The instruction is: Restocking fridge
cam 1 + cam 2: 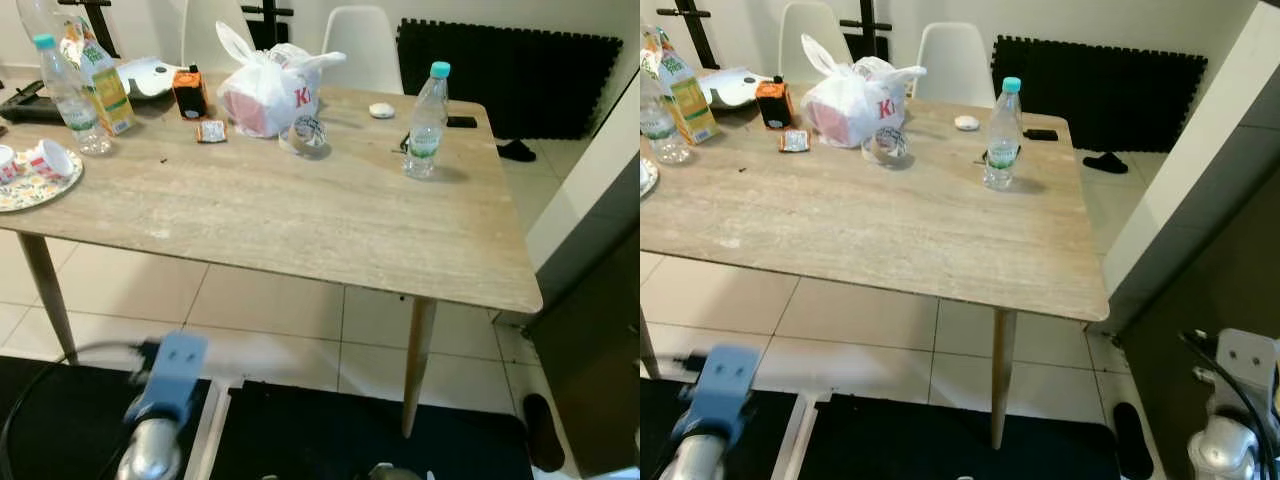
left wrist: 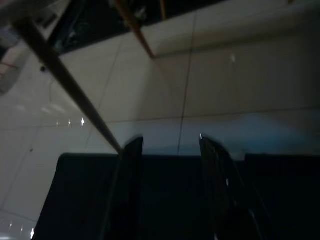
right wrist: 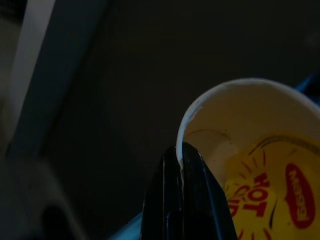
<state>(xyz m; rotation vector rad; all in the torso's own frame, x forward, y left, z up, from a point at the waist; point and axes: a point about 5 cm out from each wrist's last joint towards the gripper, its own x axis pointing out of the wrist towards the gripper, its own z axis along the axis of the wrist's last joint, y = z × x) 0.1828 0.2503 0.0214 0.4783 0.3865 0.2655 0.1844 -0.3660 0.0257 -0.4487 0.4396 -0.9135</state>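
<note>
While the head camera looks down across a wooden table (image 1: 330, 220), the action is low on the robot's right: the right gripper (image 3: 186, 200) has a white cup (image 3: 250, 145) with a yellow label and red "HOT" lettering pinched at the rim. One black finger (image 3: 187, 195) presses the cup's edge from the outside, and the cup's body bulges away beside it, tilted toward the lens. The second finger is inside the rim, and that cup is clamped tight between the two. Behind it, only a dark surface and a pale vertical strip.

Over on the other side, the left gripper (image 2: 167, 185) hangs low above a black mat (image 2: 75, 200) on the tiled floor (image 2: 225, 80), its two fingers (image 2: 127, 185) spread apart with nothing between them. A slim table leg (image 2: 65, 80) slants past.

Up on the table, well apart from both arms, sits a water bottle (image 1: 426, 120) with a teal cap near the far right side, a white plastic bag (image 1: 268, 88) with red print, a roll of clear tape (image 1: 305, 133) just beside it, and a small orange box (image 1: 189, 92). At the left end stand a juice carton (image 1: 103, 85) and a second bottle (image 1: 66, 95), with a patterned plate (image 1: 35, 185) at the near edge. White chairs (image 1: 358, 45) wait behind, and a dark foam mat (image 1: 510, 75) leans on the wall.
</note>
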